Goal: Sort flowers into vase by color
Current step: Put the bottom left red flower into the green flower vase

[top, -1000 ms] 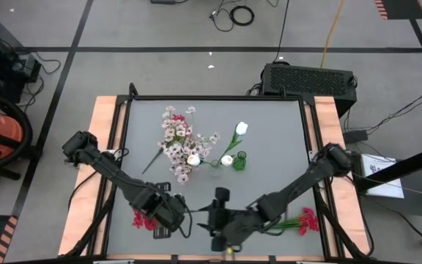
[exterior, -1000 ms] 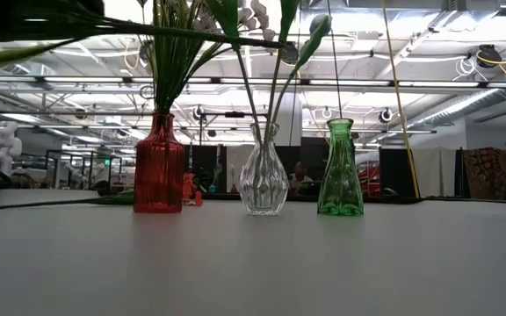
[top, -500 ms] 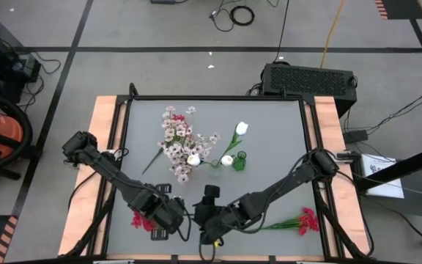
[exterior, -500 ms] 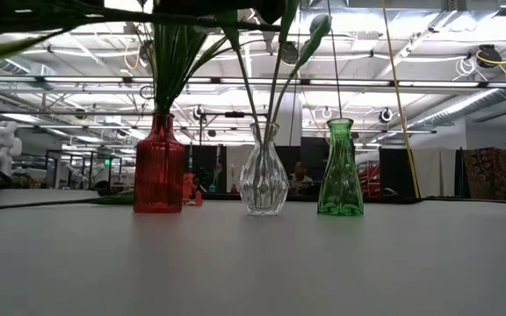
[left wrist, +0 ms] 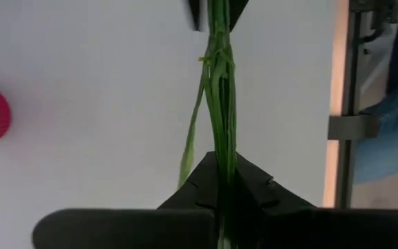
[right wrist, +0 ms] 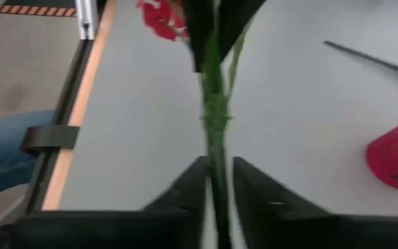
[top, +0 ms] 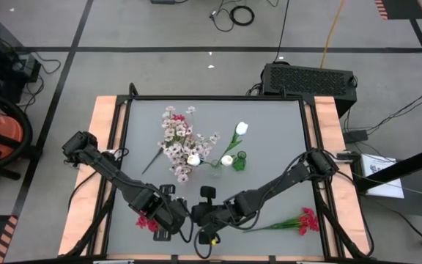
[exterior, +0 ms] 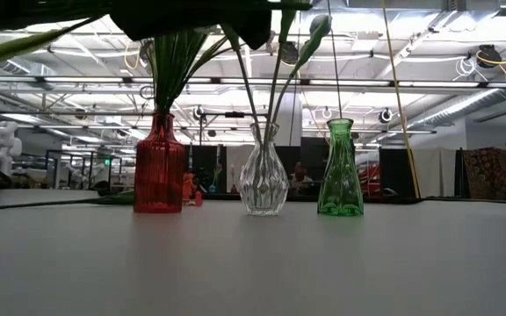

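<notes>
Both arms meet at the near edge of the table (top: 284, 117), grippers facing each other over one red flower sprig (top: 146, 221).

Left gripper (top: 182, 215): jaws clamped tight on the green stem (the left wrist view shows the stem pinched between its dark fingers (left wrist: 197, 190)). The red bloom of this sprig sits just behind the left gripper, near the table's near-left corner.

Right gripper (top: 198, 214): just beside the left one, almost tip to tip. In the right wrist view the same stem (right wrist: 215, 117) runs between its two fingers (right wrist: 185, 187); they stand close on either side of it, but contact is too blurred to tell, so the grip cannot be confirmed.

A second red sprig (top: 306, 221) lies flat on the table near the near-right corner, well apart from both grippers.

Mid-table, three vases stand in a row: red vase (exterior: 158, 167) holding the pinkish-white blossoms (top: 179, 139), clear vase (exterior: 263, 171) with white buds (top: 241, 128), and green vase (exterior: 340, 171). One loose stem (exterior: 55, 202) lies on the table beside the red vase.
</notes>
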You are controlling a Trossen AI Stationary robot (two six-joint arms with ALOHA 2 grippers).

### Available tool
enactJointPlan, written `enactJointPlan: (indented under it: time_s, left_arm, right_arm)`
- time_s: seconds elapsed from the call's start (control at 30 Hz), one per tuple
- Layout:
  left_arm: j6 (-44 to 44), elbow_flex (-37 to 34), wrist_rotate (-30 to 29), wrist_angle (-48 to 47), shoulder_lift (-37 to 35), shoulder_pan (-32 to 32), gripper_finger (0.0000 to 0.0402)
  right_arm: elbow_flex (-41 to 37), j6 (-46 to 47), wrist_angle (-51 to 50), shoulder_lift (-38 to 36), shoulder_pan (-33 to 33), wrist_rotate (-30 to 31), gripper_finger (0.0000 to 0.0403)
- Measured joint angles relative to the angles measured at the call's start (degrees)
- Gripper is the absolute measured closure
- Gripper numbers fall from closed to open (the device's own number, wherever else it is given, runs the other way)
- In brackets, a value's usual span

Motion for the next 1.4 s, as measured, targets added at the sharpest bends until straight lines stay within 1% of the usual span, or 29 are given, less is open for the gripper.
enactJointPlan:
  time_s: [0.03, 0.07, 0.17, 0.3, 0.43, 0.5, 0.57, 0.7, 0.8, 0.93, 1.03, 1.13, 1.2, 1.27, 1.33, 1.4]
  left_arm:
    - [0.0, 0.0, -0.7, 0.0, 0.0, 0.0, 0.0382]
    - [0.0, 0.0, -1.4, -0.1, 0.0, 0.0, 0.0378]
    - [-0.3, 0.0, -2.0, -0.1, 0.0, 0.0, 0.0350]
    - [-1.7, 0.0, -2.4, 0.0, 0.0, 0.0, 0.0281]
    - [-3.0, 1.3, -3.1, -1.5, -0.3, -0.1, 0.0208]
    - [-4.6, 4.1, -5.4, -3.1, -0.4, -0.1, 0.0181]
    - [-4.8, 7.8, -7.8, -3.8, -0.5, -1.1, 0.0166]
    - [-1.9, 16.6, -13.2, -3.6, -0.9, -5.0, 0.0158]
    - [0.1, 21.2, -22.7, -4.0, -1.2, -8.5, 0.0157]
    - [0.9, 23.3, -38.2, -4.4, -1.7, -14.0, 0.0157]
    - [0.2, 23.2, -50.0, -4.4, -2.0, -18.5, 0.0157]
    - [-0.1, 22.1, -61.0, -3.9, -2.0, -22.8, 0.0157]
    - [-0.1, 20.6, -65.4, -1.9, -2.0, -24.2, 0.0157]
    - [0.0, 18.6, -68.7, 1.7, -2.0, -24.3, 0.0157]
    - [2.1, 16.2, -70.6, 7.8, -2.0, -22.6, 0.0157]
    - [7.7, 13.2, -70.0, 17.6, -2.0, -19.7, 0.0157]
  right_arm:
    - [0.0, -0.2, 0.0, 0.0, 0.0, -0.9, 0.0378]
    - [0.0, -0.2, -0.1, 0.0, -0.1, -1.4, 0.0388]
    - [0.0, 0.3, -0.3, 0.0, -0.1, -1.8, 0.0389]
    - [0.0, 0.4, -0.6, 0.0, -0.1, -4.9, 0.0397]
    - [0.0, 0.9, -4.4, -1.8, 0.6, -6.2, 0.0399]
    - [0.0, 1.8, -8.4, -3.1, 1.5, -6.2, 0.0400]
    - [0.0, 2.9, -12.5, -4.2, 2.7, -6.4, 0.0400]
    - [0.0, 6.9, -20.3, -8.1, 5.6, -6.2, 0.0401]
    - [0.0, 9.7, -24.4, -12.6, 8.6, -4.1, 0.0401]
    - [0.0, 13.7, -31.9, -19.5, 14.2, 4.3, 0.0402]
    - [0.0, 19.5, -39.5, -25.2, 20.1, 13.8, 0.0402]
    - [0.0, 25.8, -44.6, -29.7, 26.5, 23.3, 0.0402]
    - [0.0, 27.3, -45.2, -31.9, 30.4, 30.2, 0.0402]
    - [0.0, 26.5, -44.3, -33.2, 33.2, 38.2, 0.0402]
    - [0.0, 24.5, -42.3, -33.8, 34.2, 45.5, 0.0402]
    - [0.0, 21.4, -39.9, -33.7, 33.8, 50.4, 0.0401]
